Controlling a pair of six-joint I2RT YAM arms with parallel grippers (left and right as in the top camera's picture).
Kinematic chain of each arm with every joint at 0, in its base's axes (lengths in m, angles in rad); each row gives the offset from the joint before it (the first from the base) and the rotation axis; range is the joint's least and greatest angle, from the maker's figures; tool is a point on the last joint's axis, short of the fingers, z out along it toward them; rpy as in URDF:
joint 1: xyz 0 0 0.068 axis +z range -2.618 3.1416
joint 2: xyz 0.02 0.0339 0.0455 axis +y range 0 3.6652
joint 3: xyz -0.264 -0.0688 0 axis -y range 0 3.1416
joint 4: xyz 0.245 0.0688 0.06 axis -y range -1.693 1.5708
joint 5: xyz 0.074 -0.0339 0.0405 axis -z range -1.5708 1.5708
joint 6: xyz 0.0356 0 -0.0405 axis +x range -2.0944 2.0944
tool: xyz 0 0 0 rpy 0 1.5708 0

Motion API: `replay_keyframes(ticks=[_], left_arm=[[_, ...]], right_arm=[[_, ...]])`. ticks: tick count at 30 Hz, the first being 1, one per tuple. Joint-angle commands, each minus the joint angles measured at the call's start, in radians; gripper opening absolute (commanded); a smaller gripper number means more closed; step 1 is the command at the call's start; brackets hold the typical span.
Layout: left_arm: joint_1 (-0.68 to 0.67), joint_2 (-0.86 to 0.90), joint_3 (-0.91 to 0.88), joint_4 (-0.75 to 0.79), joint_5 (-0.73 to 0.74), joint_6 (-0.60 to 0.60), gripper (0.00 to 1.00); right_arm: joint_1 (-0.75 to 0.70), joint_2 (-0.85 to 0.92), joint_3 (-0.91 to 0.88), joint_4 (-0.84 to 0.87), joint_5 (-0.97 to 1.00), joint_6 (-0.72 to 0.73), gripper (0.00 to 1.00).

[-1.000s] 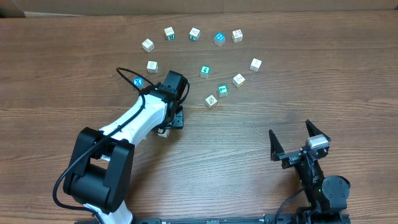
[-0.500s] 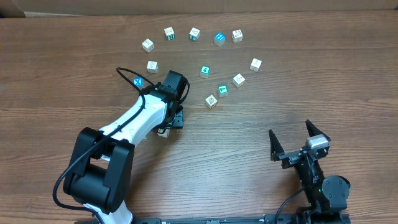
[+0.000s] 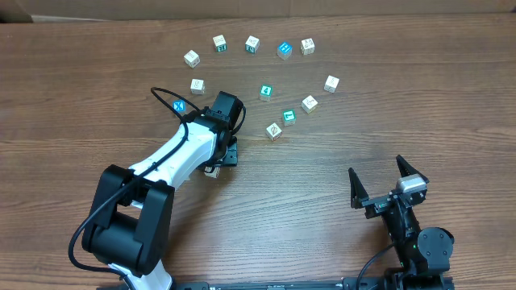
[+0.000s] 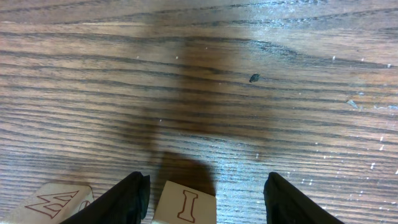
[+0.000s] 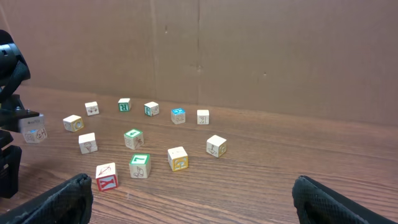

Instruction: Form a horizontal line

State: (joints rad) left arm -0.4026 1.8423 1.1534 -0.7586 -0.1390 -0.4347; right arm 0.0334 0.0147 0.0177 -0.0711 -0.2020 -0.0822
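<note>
You have left claw (image 4: 206, 182) released astride one "I" cube (image 4: 185, 205), second cube (image 4: 56, 202) just beside; right claw (image 3: 385, 189) released, empty. Four-cube row (image 3: 310, 103) lies diagonal on table (image 3: 81, 121): one green cube (image 3: 288, 118), three pale.

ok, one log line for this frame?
left pincer: open around I cube | second cube: just outside the jaws | right pincer: open, empty, away from cubes

Finding: no change detectable. Compared with the earlier overhead pictures, the left gripper (image 3: 218, 164) shows no shift over the pale cube (image 4: 185, 205). The right gripper (image 3: 376, 173) shows none either, and none of the scattered cubes (image 3: 274, 130) has moved. Any jaw movement is too small to see.
</note>
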Motion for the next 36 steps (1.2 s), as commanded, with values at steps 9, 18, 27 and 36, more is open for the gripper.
replay_keyframes(ticks=[9,18,27,36], left_arm=[[-0.004,0.015,-0.006,-0.042,0.002,0.008,0.55],[-0.004,0.015,-0.026,-0.05,0.001,0.008,0.42],[-0.003,0.015,-0.042,-0.05,-0.018,-0.016,0.34],[-0.003,0.015,-0.042,-0.048,-0.09,-0.039,0.33]], right_arm=[[-0.002,-0.012,-0.01,0.005,0.01,0.003,1.0],[-0.002,-0.012,-0.01,0.005,0.01,0.002,1.0],[-0.002,-0.012,-0.01,0.005,0.01,0.003,1.0],[-0.002,-0.012,-0.01,0.005,0.01,0.003,1.0]])
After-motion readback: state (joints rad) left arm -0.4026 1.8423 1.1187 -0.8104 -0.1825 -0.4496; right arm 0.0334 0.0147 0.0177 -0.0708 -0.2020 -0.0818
